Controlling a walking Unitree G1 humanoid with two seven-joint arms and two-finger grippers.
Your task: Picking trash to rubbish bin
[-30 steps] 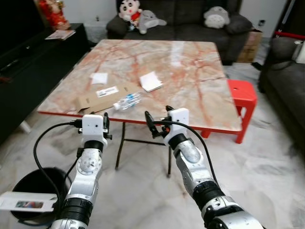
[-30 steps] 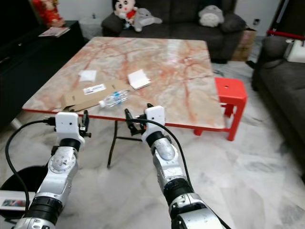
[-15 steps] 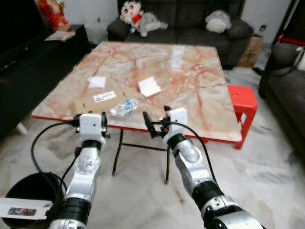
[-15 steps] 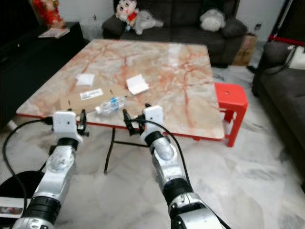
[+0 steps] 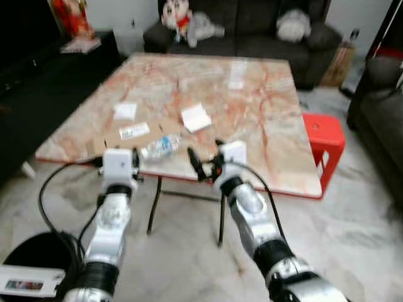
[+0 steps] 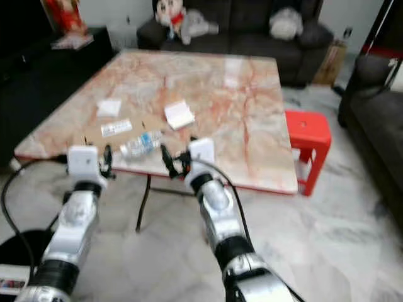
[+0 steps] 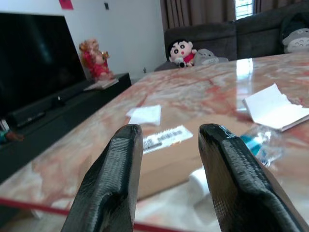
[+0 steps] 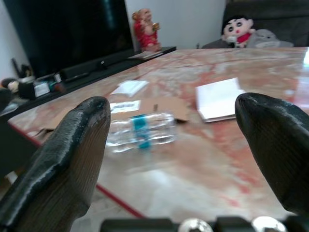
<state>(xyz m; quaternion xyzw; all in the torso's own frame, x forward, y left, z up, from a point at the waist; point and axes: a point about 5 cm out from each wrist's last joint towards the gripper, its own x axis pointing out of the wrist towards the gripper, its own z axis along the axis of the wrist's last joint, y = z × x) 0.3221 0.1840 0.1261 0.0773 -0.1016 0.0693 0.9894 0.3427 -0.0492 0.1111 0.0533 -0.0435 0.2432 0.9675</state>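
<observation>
Marble floor (image 5: 352,226) spreads wide before the robot, with open room at the near right. From the left eye view, the pink marble worktop (image 5: 264,119) stands ahead, its red near edge just beyond both end effectors. On it, close to the near edge, lies a plastic bottle (image 5: 158,147) on its side, partly on a flat brown cardboard (image 5: 123,135). A folded white paper (image 5: 196,117) and a small white paper (image 5: 125,111) lie farther in. A red stool (image 5: 325,137) stands at the right edge of the worktop, a dark sofa (image 5: 252,28) at the far side. The black rubbish bin (image 5: 28,251) is on the floor at near left. The left end effector (image 5: 136,165) and the right end effector (image 5: 203,165) are both raised before the near edge, grasping nothing.

From the right eye view, the same layout appears.

From the left wrist view, the fingers (image 7: 111,183) are parted, released, above the edge.

From the right wrist view, the fingers (image 8: 63,159) are spread wide, the bottle between them and beyond.

Compared with one second ago, the whole picture has shifted and the worktop edge is closer to the end effectors; things on it did not move.
</observation>
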